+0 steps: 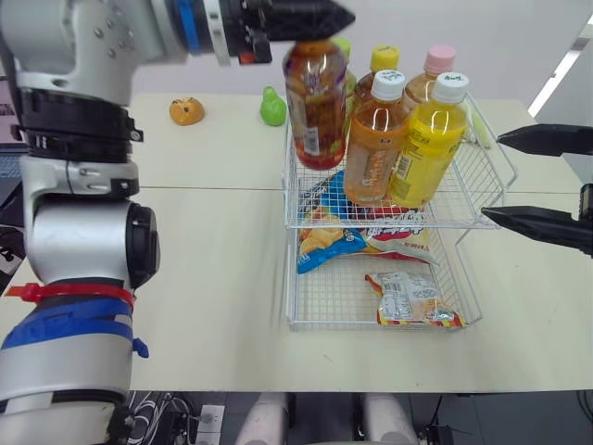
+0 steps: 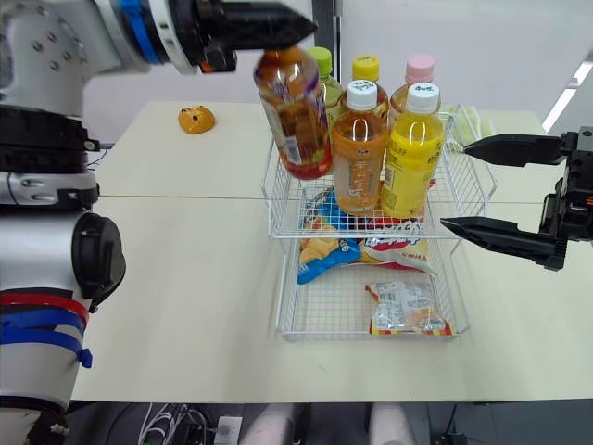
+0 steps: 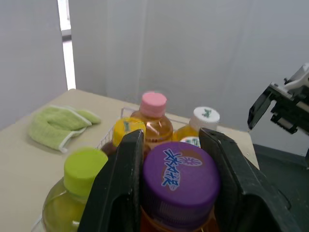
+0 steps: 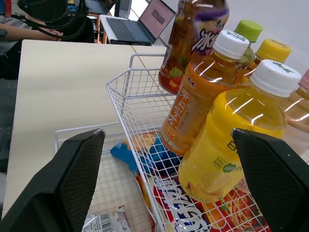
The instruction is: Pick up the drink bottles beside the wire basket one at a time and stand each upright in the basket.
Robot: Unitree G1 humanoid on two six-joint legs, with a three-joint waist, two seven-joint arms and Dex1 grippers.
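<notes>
The left gripper (image 1: pixel 320 19) pinches the purple cap of a dark tea bottle (image 1: pixel 315 102), one black finger on each side of the cap, as its wrist view shows. The bottle hangs slightly tilted at the 10 o'clock corner of the upper wire basket (image 1: pixel 463 199); its base is down by the wire there, and contact with the basket floor cannot be told.

Five more bottles stand upright in that basket. An orange bottle with a white cap (image 1: pixel 375 139) and a yellow bottle with a white cap (image 1: pixel 428 139) are at 6 o'clock. Behind them, toward 12 o'clock, are a green-capped bottle (image 2: pixel 320 60), a yellow-capped bottle (image 1: pixel 384 58) and a pink-capped bottle (image 1: pixel 441 58).

The right gripper (image 2: pixel 454 184) hovers just outside the basket at 3 o'clock, fingers spread wide and empty.

A lower basket (image 1: pixel 324 297) holds a blue snack bag (image 1: pixel 324 243) and a small packet (image 1: pixel 408 298). On the table (image 1: pixel 204 260), at 10 o'clock from the baskets, sit an orange toy (image 1: pixel 186 111) and a green pear (image 1: pixel 272 108)
</notes>
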